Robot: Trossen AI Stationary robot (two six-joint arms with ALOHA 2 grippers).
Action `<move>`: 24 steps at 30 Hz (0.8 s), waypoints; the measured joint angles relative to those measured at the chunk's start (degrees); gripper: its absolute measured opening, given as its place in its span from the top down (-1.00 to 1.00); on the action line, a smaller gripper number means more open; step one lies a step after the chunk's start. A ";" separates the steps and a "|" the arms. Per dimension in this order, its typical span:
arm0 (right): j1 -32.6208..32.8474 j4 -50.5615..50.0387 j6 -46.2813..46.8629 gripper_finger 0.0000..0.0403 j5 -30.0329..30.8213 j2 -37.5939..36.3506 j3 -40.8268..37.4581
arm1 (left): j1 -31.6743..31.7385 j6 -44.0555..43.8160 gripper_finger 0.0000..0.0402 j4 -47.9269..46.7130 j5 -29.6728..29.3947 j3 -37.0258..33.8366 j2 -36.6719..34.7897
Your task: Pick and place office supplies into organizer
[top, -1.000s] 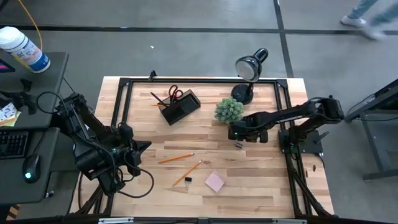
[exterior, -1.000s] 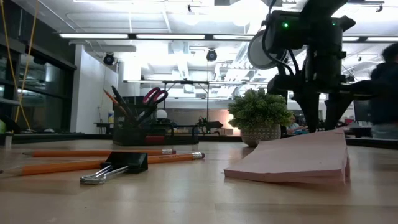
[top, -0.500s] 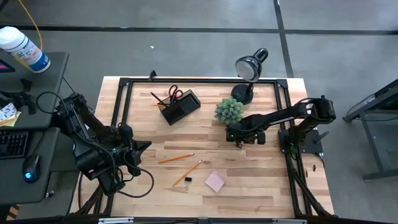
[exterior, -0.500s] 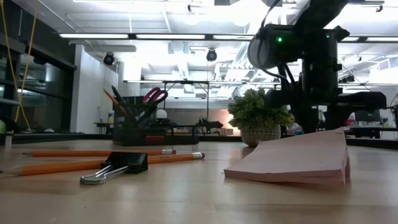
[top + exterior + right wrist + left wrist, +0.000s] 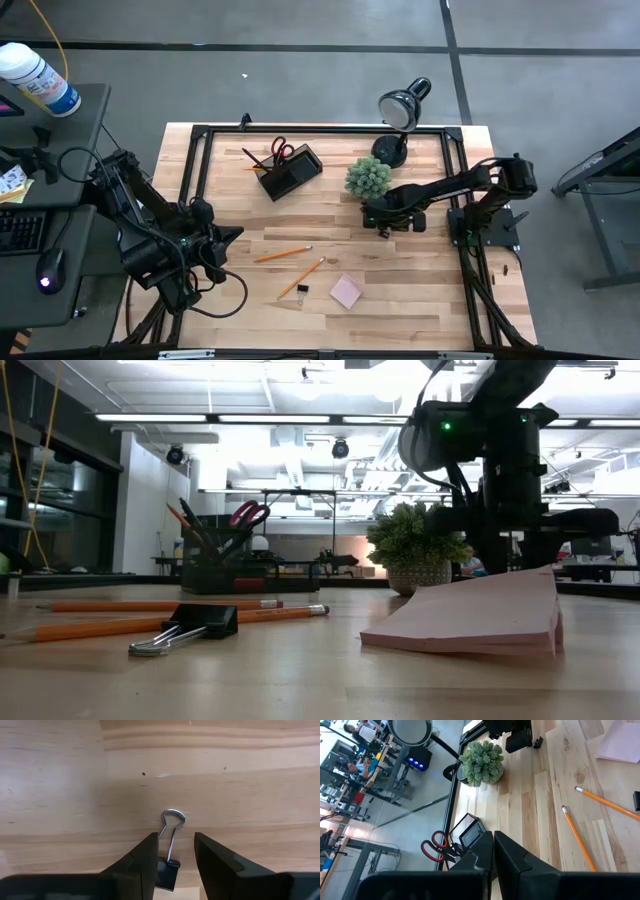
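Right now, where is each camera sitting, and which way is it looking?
High view: above, looking straight down; both arms show.
Low view: at tabletop height, looking across the pink pad; one arm shows.
Left wrist view: on the left arm, facing the plant; shut left gripper shows.
Right wrist view: facing down at a binder clip between the right gripper.
The first three share the plant.

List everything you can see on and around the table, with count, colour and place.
Organizer: one, black, back left of the table, holding red-handled scissors and a few pens or pencils.
Pencils: two, orange, loose on the table's middle front.
Binder clips: two, black; one at the front beside the pencils, one between the right gripper's fingers.
Sticky-note pad: one, pink, front centre.
Plant: one, green, back centre.
Desk lamp: one, black, back right.
Bottle: one, white with a blue label, on the side desk at left.
Left gripper: shut, idle at the left edge.
Right gripper: open, low over the clip beside the plant.
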 joint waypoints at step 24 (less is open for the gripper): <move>1.56 -6.02 -0.78 0.40 2.65 0.05 3.12 | 0.00 0.03 0.97 0.00 -0.09 0.02 0.00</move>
